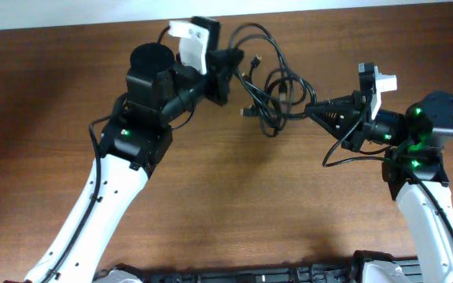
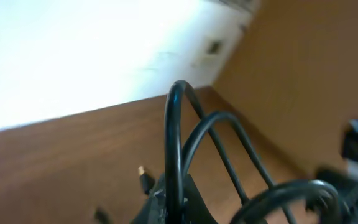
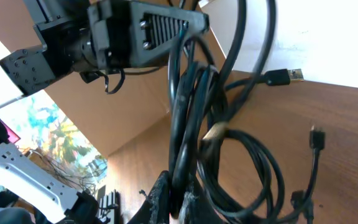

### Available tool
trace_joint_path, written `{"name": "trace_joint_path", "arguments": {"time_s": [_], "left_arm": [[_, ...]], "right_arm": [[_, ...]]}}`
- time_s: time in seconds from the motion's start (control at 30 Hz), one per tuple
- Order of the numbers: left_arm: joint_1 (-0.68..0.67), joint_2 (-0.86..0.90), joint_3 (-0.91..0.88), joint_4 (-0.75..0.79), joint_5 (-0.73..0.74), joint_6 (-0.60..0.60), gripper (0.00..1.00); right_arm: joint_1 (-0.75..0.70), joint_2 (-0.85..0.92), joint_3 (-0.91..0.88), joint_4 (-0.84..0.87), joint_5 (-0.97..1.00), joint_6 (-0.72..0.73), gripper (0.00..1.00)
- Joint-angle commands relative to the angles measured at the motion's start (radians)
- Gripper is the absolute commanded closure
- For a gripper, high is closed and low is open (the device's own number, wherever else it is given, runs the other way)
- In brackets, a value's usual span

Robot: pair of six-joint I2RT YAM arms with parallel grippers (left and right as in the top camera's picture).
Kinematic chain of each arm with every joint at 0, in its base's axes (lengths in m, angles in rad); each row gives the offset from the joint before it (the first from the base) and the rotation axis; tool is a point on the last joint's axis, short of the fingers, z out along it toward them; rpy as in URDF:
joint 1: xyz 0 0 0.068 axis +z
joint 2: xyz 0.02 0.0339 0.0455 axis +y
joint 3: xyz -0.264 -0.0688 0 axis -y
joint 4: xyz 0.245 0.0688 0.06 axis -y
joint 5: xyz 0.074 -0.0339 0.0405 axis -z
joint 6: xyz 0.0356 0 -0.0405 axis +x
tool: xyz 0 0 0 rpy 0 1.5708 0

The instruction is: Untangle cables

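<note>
The cables (image 1: 270, 86) are thin black cords looped together, held up between my two grippers over the far middle of the wooden table (image 1: 234, 196). My left gripper (image 1: 228, 72) is shut on a strand at the bundle's left side; the wrist view shows the cord (image 2: 174, 149) rising from between its fingers (image 2: 174, 208). My right gripper (image 1: 311, 110) is shut on strands at the bundle's right side; the wrist view shows several loops (image 3: 191, 124) pinched between its fingers (image 3: 178, 202). Loose plugs (image 3: 281, 77) hang from the bundle.
A small plug (image 1: 244, 112) dangles at the lower left of the bundle. A thicker black arm cable (image 1: 352, 157) loops below my right wrist. The table's far edge (image 1: 329, 17) runs just behind the cables, with a white wall (image 2: 92, 56) beyond.
</note>
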Motion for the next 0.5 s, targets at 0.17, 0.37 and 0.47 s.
{"name": "trace_joint_path", "arguments": {"time_s": [0.17,0.37,0.47], "left_arm": [[0.01,-0.024,0.019,-0.035,-0.309,-0.592,1.0],[0.01,-0.024,0.019,-0.055,-0.285,-0.528,1.0],[0.01,-0.024,0.019,-0.053,-0.213,-0.393,1.0]], "right_arm": [[0.0,-0.006,0.006,0.0,-0.035,-0.005,0.96],[0.0,-0.006,0.006,0.0,-0.035,-0.005,0.96],[0.0,-0.006,0.006,-0.001,-0.027,-0.005,0.51]]}}
